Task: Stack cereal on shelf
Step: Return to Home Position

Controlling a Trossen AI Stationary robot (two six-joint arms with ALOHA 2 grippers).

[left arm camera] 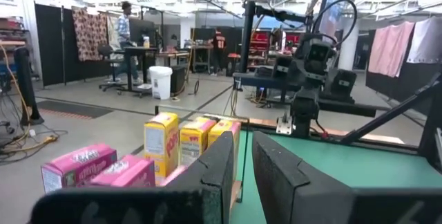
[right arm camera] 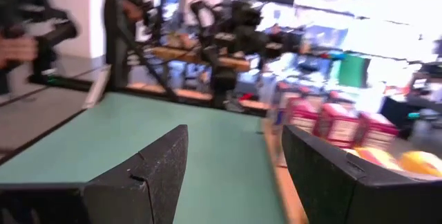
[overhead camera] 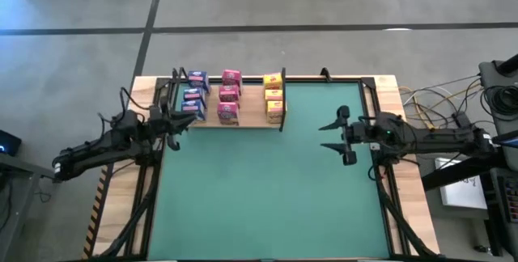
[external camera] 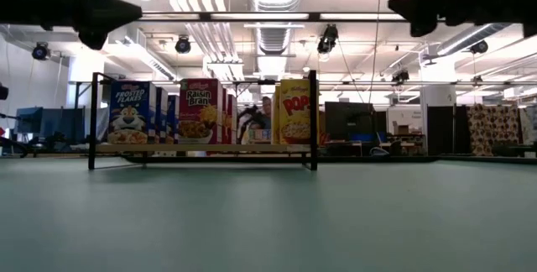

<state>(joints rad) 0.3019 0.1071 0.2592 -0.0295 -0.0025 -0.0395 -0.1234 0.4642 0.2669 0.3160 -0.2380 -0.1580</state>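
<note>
The left gripper (overhead camera: 180,123) hovers just beside the shelf's left front corner. Its jaws are only slightly spread, with a thin gap between them and nothing in it. The left wrist view shows them pointing along the shelf's length, towards the pink and yellow rows.

The shelf, a flat light-wood panel with thin black posts (overhead camera: 251,115), lies along the far edge of the green-topped desk (overhead camera: 267,189), its long axis running left to right. All nine small printed cardboard boxes stand on it. There are three blue boxes (overhead camera: 194,96) at its left end, three pink boxes (overhead camera: 229,96) in the middle and three yellow boxes (overhead camera: 274,99) at its right end. Each colour forms a row running front to back. None of them lies off the shelf, so the stacking looks finished.

The right gripper (overhead camera: 333,136) hangs well clear of the shelf's right end, over open desk. Its jaws are about half open and empty, pointing back towards the shelf.

Only the withdrawal seems left, and it turns on the left arm, much the nearer of the two. The blue row and the left posts sit right beside its jaws. It probably has to pull away from the shelf's left end and not sweep along the front. The right arm has free room.
</note>
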